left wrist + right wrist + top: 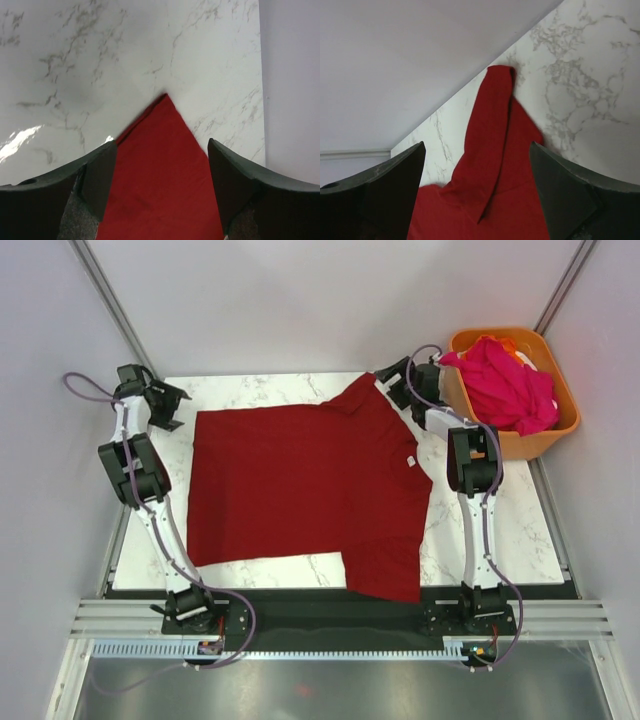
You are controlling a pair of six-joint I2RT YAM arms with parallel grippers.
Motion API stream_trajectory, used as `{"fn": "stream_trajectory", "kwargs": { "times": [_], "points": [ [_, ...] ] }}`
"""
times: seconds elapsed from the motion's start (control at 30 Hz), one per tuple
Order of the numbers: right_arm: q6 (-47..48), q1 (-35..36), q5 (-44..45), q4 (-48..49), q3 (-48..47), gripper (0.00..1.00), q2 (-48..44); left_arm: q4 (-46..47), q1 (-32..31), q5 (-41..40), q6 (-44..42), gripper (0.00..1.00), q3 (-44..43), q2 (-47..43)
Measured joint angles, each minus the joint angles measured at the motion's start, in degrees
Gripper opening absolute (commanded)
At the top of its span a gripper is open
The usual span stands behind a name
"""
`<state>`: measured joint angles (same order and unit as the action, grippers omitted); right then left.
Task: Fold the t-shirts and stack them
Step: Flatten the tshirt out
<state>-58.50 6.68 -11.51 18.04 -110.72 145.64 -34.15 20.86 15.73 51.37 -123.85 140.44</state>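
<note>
A dark crimson red short-sleeved cloth t-shirt (pixel 305 495) lies spread flat on the white marble-patterned table (pixel 500 530), covering most of its middle. Its small white neck label (pixel 411 461) sits toward the right side, so the neck points right and the hem lies to the left. One sleeve reaches to the far right corner of the shirt, and the other hangs over the near edge of the table onto the dark rail.

The left gripper (pixel 172 408) hovers at the far left of the table, just beside the shirt's far left corner. In the left wrist view, its two dark fingers (pixel 97 175) stand wide apart, and the pointed red corner of the shirt (pixel 160 165) lies flat on the marble between them, not pinched.

The right gripper (pixel 392 385) hangs at the far right, over the tip of the far sleeve. In the right wrist view, its jaws are likewise spread wide, with the folded, rumpled red sleeve (pixel 492 150) lying loose on the marble between the fingers (pixel 560 185) and the pale back wall just beyond.

A bright magenta pink t-shirt (pixel 505 385) lies crumpled in an orange plastic tub (pixel 560 430) that stands off the table's far right corner, just beside the right arm.
</note>
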Motion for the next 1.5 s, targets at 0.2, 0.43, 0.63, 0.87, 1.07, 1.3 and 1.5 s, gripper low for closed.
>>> {"fn": "stream_trajectory", "kwargs": {
  "times": [0.2,0.43,0.63,0.87,1.07,1.3,1.5],
  "points": [
    [9.3,5.1,3.6,-5.2,2.2,0.79,-8.5,-0.3,-4.4,-5.3,-5.2,0.75,6.3,-9.1],
    [13.0,10.7,5.4,-12.6,-1.3,0.71,-10.0,0.3,-16.2,-7.2,-9.0,0.73,14.5,-16.5],
    [15.8,13.3,9.6,-20.8,-1.5,0.65,-9.9,-0.9,-21.4,-8.6,-11.8,0.73,26.2,-23.2],
    [16.8,14.5,12.2,-26.1,-2.0,0.64,-9.5,-1.8,-19.3,-10.7,-12.5,0.72,32.3,-28.6],
    [17.0,14.3,13.9,-28.2,-5.0,0.65,-6.2,-2.8,-19.3,-10.8,-13.4,0.72,34.3,-32.0],
    [17.4,12.9,15.5,-30.4,-12.6,0.64,-0.5,-3.6,-19.4,-11.2,-14.9,0.72,34.3,-34.9],
    [17.2,11.4,15.4,-31.0,-14.3,0.63,1.1,-4.0,-19.4,-11.3,-15.3,0.71,34.3,-35.1]
  ]
}}
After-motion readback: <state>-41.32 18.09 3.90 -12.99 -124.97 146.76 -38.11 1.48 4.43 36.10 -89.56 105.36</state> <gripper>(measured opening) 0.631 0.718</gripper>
